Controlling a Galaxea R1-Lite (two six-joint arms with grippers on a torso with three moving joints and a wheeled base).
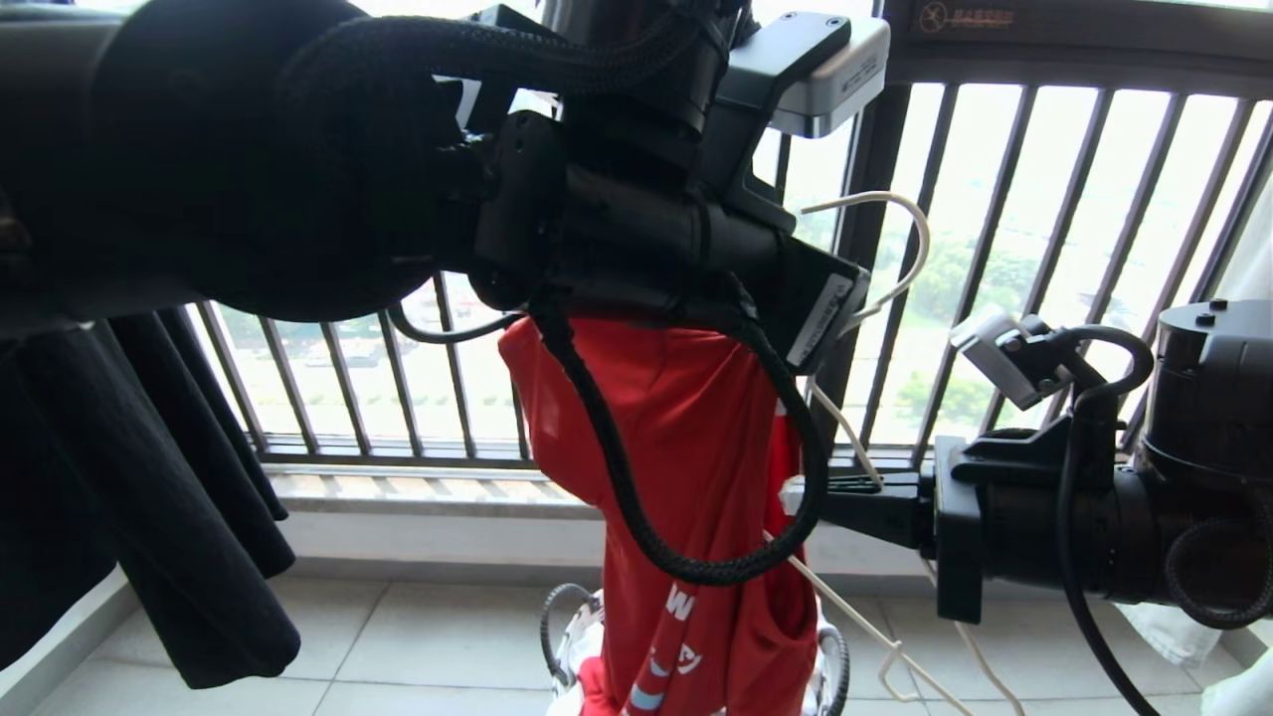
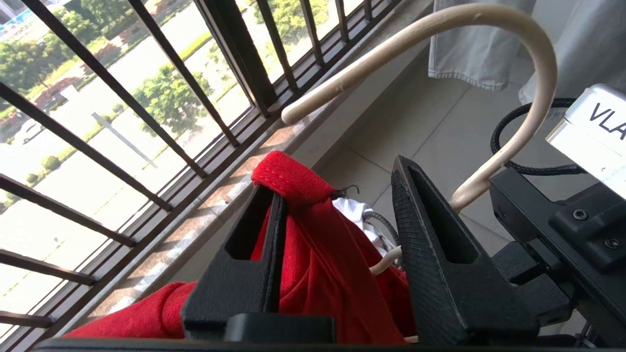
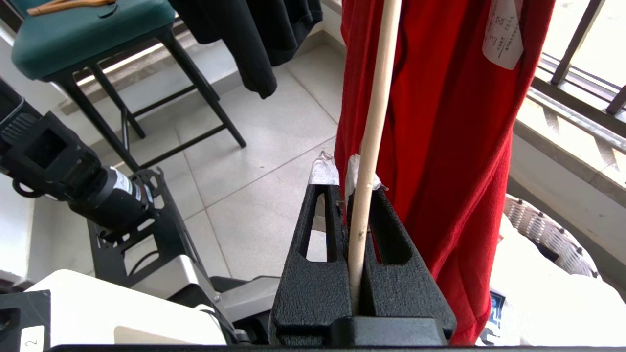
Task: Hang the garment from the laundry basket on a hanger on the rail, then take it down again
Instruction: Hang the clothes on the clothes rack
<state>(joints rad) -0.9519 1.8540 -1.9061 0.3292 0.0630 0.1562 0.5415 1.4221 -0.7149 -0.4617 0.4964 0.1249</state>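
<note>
In the head view the left gripper [image 1: 835, 308], on a bulky black arm filling the top of the picture from nine o'clock, sits at the top of the red short-sleeved T-shirt [image 1: 686, 467], which drapes straight down the middle toward six o'clock, its white and light-blue print showing low on the cloth. Below it the small round laundry basket with white woven mesh rim [image 1: 830, 666] peeks out on the tiled floor. The thin pale wire hanger [image 1: 875, 259] shows its slim hook at about one o'clock from the shirt, with its lower wires slanting off toward five o'clock. The right gripper [image 1: 806, 495] reaches in from three o'clock, most likely steadying the hanger so the shirt can be worked onto it. In the left wrist view the left gripper's jaws stand spread apart, with the red collar hem lying against one finger [image 2: 244, 264] and bunched cloth between them; nothing is pinched, and the hook curves overhead. In the right wrist view the right gripper's jaws are pressed together on a straight pale wire of the hanger, the red fabric hanging just beside at one o'clock, its white care label [image 3: 503, 29] showing inside. The rail appears in none of the views.
</note>
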